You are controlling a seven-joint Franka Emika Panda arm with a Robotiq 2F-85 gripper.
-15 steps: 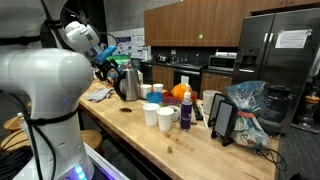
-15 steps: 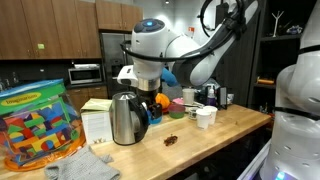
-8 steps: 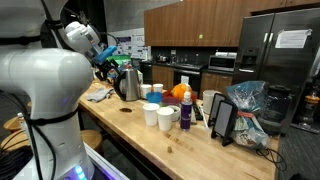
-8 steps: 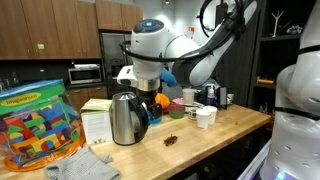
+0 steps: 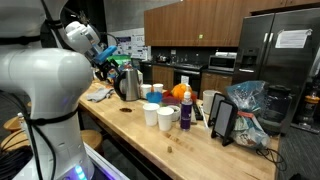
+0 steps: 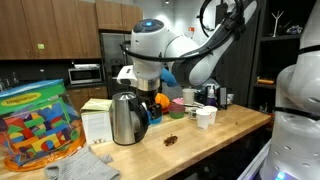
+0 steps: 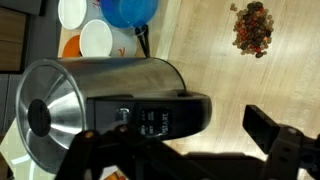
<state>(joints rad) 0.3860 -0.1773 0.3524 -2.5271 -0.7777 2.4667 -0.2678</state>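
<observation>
A stainless steel electric kettle (image 7: pixel 95 95) with a black handle and base stands on the wooden counter (image 5: pixel 190 140); it shows in both exterior views (image 5: pixel 128 82) (image 6: pixel 125 118). My gripper (image 7: pixel 190 140) is open, hovering above the kettle's black handle side, with one finger visible at the right (image 7: pixel 275 135). In an exterior view the gripper (image 5: pixel 107 58) sits just above and left of the kettle. A small pile of brown and red beans lies on the counter next to the kettle, also seen in an exterior view (image 6: pixel 172 141).
White cups (image 5: pixel 165 118), a blue cup (image 7: pixel 128 10), an orange object (image 5: pixel 178 93), a dark bottle (image 5: pixel 185 112), a pair of speakers and a plastic bag of items (image 5: pixel 250 105) crowd the counter. A colourful block tub (image 6: pixel 35 125) and cloth (image 6: pixel 85 165) sit near one end.
</observation>
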